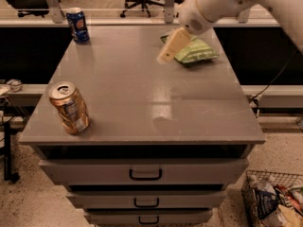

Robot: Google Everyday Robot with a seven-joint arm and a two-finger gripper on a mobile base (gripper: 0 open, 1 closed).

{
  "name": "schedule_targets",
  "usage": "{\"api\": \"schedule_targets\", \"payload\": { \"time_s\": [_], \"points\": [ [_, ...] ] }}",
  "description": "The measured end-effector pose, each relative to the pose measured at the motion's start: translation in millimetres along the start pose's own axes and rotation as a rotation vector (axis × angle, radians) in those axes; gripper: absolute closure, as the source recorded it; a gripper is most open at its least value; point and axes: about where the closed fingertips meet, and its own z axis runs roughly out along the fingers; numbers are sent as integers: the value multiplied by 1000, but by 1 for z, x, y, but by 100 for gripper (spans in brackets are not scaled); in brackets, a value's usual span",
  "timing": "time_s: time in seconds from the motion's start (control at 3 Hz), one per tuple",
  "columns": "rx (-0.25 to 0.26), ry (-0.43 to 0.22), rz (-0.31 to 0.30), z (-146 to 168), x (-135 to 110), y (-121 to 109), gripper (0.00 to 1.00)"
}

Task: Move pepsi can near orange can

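The pepsi can (77,25) stands upright at the far left corner of the grey surface (142,89), its long axis vertical and its silver top facing up. Its body is dark blue with a paler round mark on the side that faces the camera; no lettering on it can be read.

The orange can (70,108) stands near the front left edge of the same surface, well apart from the pepsi can, with most of the left side's depth between them. It is also upright, with its silver top and pull tab turned up. Its coppery side carries a white and blue label patch low on the front, and the print there is too small to make out.

The claw (166,55) hangs above the far right part of the surface at the end of a white arm (213,6) that comes in from the upper right. Its beige tip slants down and to the left. It holds nothing, and whether it is open or closed cannot be told. It is well apart from both cans.

Just beside the claw, to its right, a green snack bag (196,51) lies flat on the surface; its print is unreadable.

Below the top are drawers (144,171) with dark handles. A wire basket (272,193) of packets sits on the floor at lower right.
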Motion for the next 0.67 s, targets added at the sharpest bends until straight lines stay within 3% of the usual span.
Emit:
{"api": "schedule_targets", "payload": {
  "time_s": [0.33,0.67],
  "points": [
    [31,-52,60,62,-43,-27,0],
    [57,-104,144,114,-75,-39,0]
  ]
}}
